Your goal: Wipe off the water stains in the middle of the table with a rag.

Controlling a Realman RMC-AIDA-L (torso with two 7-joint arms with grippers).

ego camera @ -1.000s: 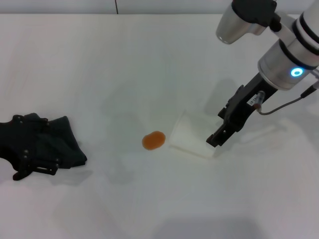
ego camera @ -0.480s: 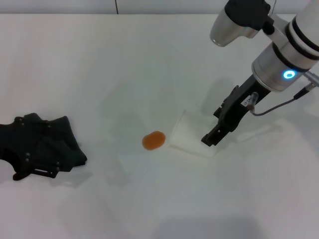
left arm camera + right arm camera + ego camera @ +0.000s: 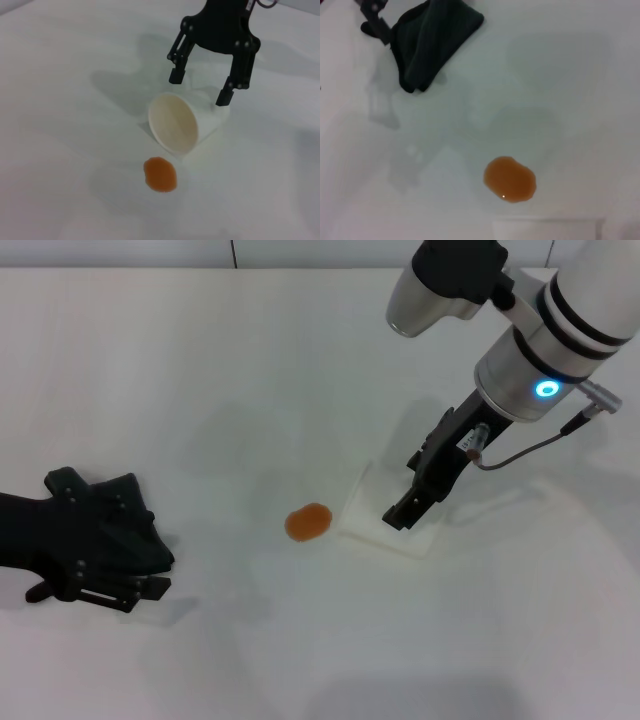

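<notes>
Orange water stains [image 3: 308, 522] mid-table [image 3: 200, 360]; crumpled dark rag [image 3: 432, 37] leftward.

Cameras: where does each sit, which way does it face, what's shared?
Head view: high on the robot, looking down at the table; left tool on the rag, right tool over the paper cup.
Left wrist view: low, facing the tipped cup's mouth and the open right tool; own fingers unseen.
Right wrist view: looking down past the cup toward the rag.
All three share the orange stain.

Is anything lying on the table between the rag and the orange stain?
Nothing visible does. The rag lies under the left gripper at the table's left; bare tabletop runs from it to the water stains. The tipped paper cup lies beyond the stain, under the right gripper.
</notes>
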